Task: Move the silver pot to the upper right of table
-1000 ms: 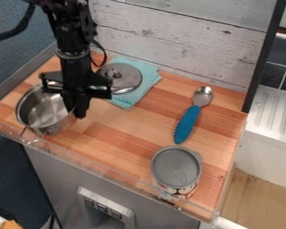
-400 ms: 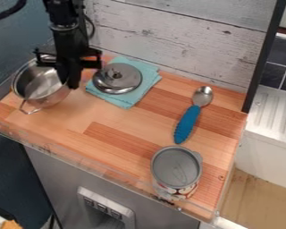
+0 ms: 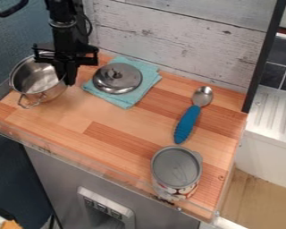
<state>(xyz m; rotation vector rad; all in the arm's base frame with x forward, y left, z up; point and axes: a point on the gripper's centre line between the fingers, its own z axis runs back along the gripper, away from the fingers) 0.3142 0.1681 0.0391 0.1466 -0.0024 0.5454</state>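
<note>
silver pot (image 3: 35, 85): at the far left of the wooden table, near its back-left corner, wire handle toward the near edge; it is not at the upper right.
black gripper (image 3: 68, 82): hanging down at the pot's right side, pinched on the rim there.
wooden table (image 3: 109, 120): striped, in paler and redder strips.
metal lid (image 3: 124, 82): right of the gripper, knob up, lying on the cloth.
teal cloth (image 3: 126, 100): folded, under the lid, with its corners sticking out around it.
can (image 3: 176, 166): upright by the near edge, grey round top, patterned side.
spoon (image 3: 189, 120): lying at a slant beyond the can, metal bowl toward the plank wall (image 3: 181, 40), blue handle toward the can.
white sink (image 3: 274, 112): right of the table, with a ribbed surface.
</note>
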